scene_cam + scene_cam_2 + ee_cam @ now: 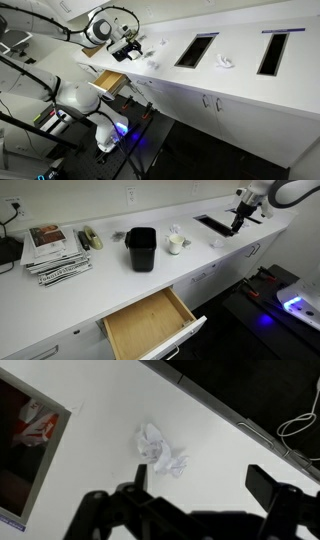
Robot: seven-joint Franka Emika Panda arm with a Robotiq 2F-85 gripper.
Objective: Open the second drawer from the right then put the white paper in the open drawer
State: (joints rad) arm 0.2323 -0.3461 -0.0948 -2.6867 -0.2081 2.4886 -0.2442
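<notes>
The paper point(160, 450) is lying crumpled on the counter point(225, 455), near its edge. The drawer point(150, 325) is already standing open under the counter's front edge. The hand point(200, 480) is hovering above the paper with its fingers apart. The pickup step seems to be in hand, and the next move likely means lowering and closing on the paper.

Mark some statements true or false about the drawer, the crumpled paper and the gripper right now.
1. A drawer under the counter stands open, showing a tan interior. True.
2. The gripper is shut on the white paper. False: its jaws stand open, and the paper lies crumpled on the counter.
3. A black bin stands on the counter. True.
4. The white paper already lies inside the drawer. False: the drawer looks empty in an exterior view.
</notes>
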